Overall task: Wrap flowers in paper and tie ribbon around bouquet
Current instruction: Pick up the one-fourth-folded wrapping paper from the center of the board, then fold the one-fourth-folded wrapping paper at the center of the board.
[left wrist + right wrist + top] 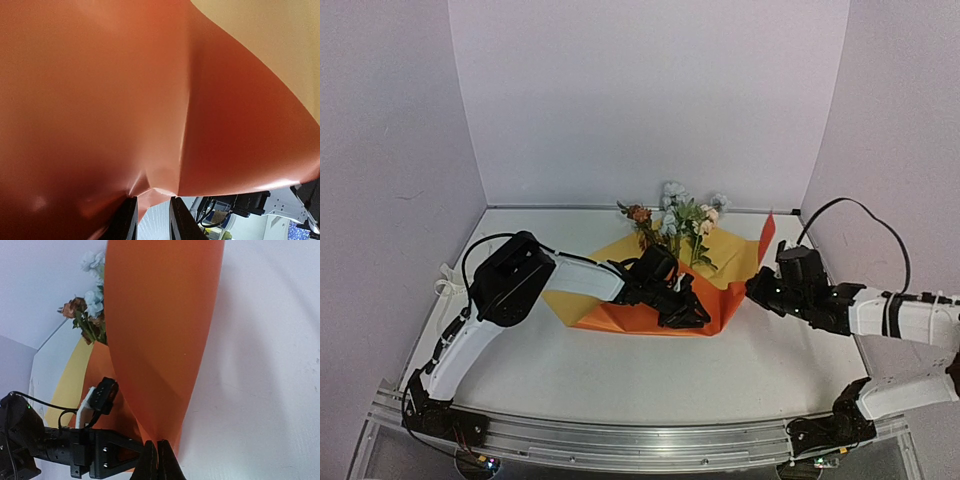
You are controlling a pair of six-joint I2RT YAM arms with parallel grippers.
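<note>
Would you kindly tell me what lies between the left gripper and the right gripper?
Only the paper: its orange fold runs from the left gripper to the right gripper, which pinches one corner, as the top view shows.

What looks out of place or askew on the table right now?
The paper has its right corner standing upright off the table, pinched in the right claw, and a sharp crease runs up from the left claw. The flowers overhang the paper's far edge. Nothing looks spilled or torn.
</note>
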